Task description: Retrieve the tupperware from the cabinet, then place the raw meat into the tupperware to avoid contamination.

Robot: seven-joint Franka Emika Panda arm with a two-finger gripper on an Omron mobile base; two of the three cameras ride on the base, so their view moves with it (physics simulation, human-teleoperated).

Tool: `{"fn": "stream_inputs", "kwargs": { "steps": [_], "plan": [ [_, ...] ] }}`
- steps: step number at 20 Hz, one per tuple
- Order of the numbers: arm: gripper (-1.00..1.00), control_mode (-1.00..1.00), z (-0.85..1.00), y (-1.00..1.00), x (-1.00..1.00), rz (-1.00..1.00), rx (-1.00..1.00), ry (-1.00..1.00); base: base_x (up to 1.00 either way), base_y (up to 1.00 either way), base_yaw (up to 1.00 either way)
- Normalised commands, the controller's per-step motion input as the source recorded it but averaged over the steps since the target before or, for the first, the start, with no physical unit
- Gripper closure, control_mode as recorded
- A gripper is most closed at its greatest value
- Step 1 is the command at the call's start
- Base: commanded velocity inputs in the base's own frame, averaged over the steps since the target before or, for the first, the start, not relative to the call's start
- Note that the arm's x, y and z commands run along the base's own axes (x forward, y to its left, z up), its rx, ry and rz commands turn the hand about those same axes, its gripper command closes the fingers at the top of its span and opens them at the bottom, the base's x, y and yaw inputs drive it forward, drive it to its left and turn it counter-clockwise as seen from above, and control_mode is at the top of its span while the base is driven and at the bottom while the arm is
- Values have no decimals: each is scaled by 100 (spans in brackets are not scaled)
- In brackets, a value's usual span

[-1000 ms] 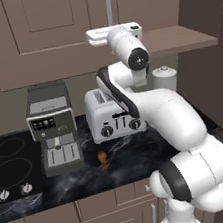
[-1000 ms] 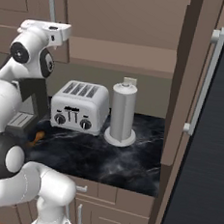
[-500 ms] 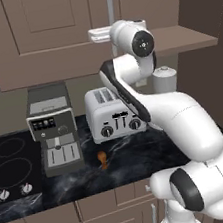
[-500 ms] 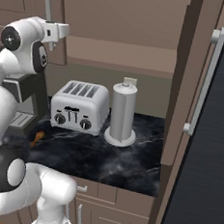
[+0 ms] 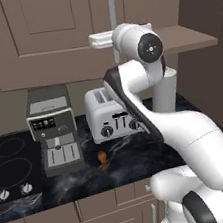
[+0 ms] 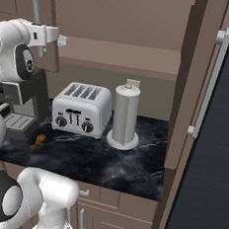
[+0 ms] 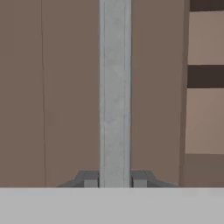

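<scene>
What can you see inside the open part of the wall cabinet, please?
Inside the cabinet, the right base view shows a plain brown shelf and back panel, with nothing visible on it. The section behind the partly open door, whose handle the gripper holds, is hidden.

The white arm rises from the lower right of the left base view, elbow bent, wrist high. Its hand (image 7: 115, 179) is at upper centre, fingers (image 7: 89, 179) nearly together, pinching a thin upright bar.
</scene>
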Motion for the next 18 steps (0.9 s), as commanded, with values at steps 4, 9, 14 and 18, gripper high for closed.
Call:
{"fn": "stream_inputs", "kwargs": {
  "steps": [4,9,14,18],
  "plan": [
    [100,-100,-14,39,-62,0,-1,0,0,0,0],
    [100,-100,-15,45,-59,0,-1,0,0,0,0],
    [100,-100,-12,52,-51,0,-2,2,0,0,0],
    [100,-100,-12,51,-38,0,-2,3,0,0,0]
  ]
}}
